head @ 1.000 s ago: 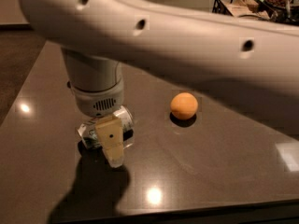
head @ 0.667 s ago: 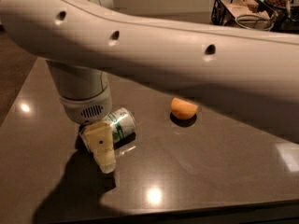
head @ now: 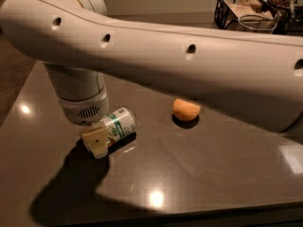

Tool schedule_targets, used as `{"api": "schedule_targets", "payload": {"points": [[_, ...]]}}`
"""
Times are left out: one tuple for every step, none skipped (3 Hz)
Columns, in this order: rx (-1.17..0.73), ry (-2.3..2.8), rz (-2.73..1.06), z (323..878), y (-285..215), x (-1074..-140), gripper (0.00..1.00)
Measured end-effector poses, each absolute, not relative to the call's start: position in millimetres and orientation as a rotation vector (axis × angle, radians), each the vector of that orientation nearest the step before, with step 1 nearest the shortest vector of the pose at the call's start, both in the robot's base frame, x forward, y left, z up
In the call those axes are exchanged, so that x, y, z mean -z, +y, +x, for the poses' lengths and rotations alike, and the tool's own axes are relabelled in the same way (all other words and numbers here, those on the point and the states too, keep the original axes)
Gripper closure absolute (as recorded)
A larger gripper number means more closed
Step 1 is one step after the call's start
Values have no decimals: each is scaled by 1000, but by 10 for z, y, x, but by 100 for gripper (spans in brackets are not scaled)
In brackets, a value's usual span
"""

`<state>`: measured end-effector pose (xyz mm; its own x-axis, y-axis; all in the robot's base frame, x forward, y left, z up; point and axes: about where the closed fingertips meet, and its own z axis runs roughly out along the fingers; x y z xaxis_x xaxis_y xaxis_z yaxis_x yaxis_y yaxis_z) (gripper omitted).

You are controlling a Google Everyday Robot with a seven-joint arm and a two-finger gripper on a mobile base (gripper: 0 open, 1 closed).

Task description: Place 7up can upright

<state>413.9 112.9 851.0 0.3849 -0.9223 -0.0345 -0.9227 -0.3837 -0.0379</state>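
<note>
Since ~1 s ago your wrist has swung down and left. The 7up can (head: 118, 125), then mostly hidden under the gripper (head: 101, 138), now sticks out to the right w/ most of its side showing. Gripper sits low at the front-left of the table (head: 213, 174), under the fat white arm (head: 180, 56) spanning the view. One cream finger (head: 95, 144) lies across the can's lower-left end and the other is hidden behind the can. Jaws are still closing on it, wider than can width; I read that as not yet a hold.

Key relation: the can runs from the gripper up and to the right. Its long axis is tilted, nearer lying than standing, free end pointing away from the wrist. Can't tell which end is the top, nor whether its lower side touches the table; dark shadow sits right under it. You'd need wrist rotation to bring that axis vertical before release.

Materials:
- Can: thin smooth metal cylinder, prob. rolls if let go on its side.
- Table: dark, glossy, hard.
- Orange round obj (head: 186, 109): matte, well apart to the right.
- Wire basket (head: 227, 13): far back-right.
</note>
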Motion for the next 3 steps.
{"api": "schedule_targets", "payload": {"points": [[-42,1731,-2534,4185,1130,-8601,64],[-142,1740,-2455,4245,1141,-8825,87],[-349,1727,-2334,4369,1186,-9083,100]]}}
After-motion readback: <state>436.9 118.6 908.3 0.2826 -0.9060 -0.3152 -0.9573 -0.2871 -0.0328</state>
